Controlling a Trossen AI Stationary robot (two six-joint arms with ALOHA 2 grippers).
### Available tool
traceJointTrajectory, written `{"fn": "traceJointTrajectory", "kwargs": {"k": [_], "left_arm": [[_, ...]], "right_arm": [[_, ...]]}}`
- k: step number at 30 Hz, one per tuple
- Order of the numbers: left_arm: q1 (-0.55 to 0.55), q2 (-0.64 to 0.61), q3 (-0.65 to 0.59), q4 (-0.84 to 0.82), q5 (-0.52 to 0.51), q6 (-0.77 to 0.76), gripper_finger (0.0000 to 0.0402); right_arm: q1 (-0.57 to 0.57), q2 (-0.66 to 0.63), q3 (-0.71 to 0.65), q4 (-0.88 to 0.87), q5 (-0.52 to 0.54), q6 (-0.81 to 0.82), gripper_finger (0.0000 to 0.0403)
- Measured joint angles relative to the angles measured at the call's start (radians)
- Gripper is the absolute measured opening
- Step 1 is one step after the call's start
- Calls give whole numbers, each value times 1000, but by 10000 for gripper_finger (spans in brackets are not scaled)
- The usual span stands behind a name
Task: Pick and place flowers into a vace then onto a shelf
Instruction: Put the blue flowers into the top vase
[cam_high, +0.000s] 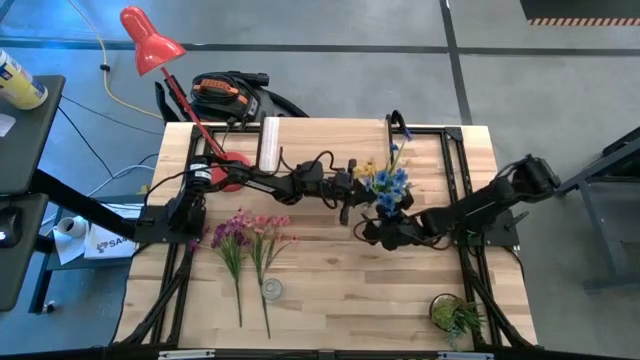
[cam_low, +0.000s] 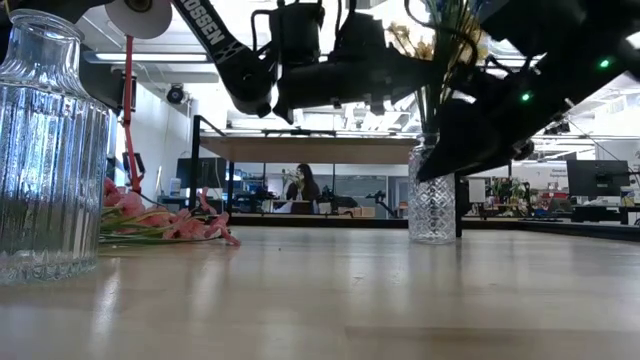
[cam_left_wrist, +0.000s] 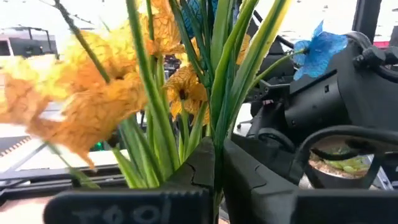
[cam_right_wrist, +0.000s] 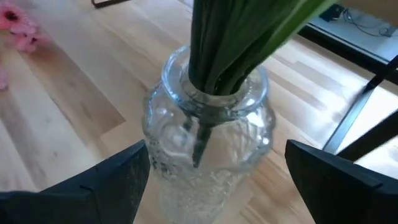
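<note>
Now left gripper (cam_left_wrist: 211, 168) jaws pinch green stems; right gripper (cam_right_wrist: 217, 180) jaws open around patterned glass vase (cam_right_wrist: 208, 149).

Yellow and blue flowers (cam_high: 388, 181), green stems, clear patterned vase (cam_right_wrist: 208, 146).

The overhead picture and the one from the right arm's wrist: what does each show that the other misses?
Only the overhead view shows the red desk lamp, the small green potted plant, the purple and pink flower sprigs lying on the wooden table, and both arms. Only the right wrist view shows green stems entering the patterned clear glass vase, with the right gripper open on either side of it. Both show the tabletop.
</note>
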Motion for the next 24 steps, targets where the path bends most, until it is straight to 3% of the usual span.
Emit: {"fn": "traceJointTrajectory", "kwargs": {"k": [5, 11, 24], "left_arm": [[0, 0, 0, -13, 18, -5, 56], [1, -2, 0, -27, 17, -30, 58], [2, -1, 0, -31, 10, -31, 72]], "right_arm": [[-13, 71, 0, 134, -4, -71, 358], [-22, 95, 0, 193, 96, -155, 358], [-72, 95, 0, 193, 30, -130, 342]]}}
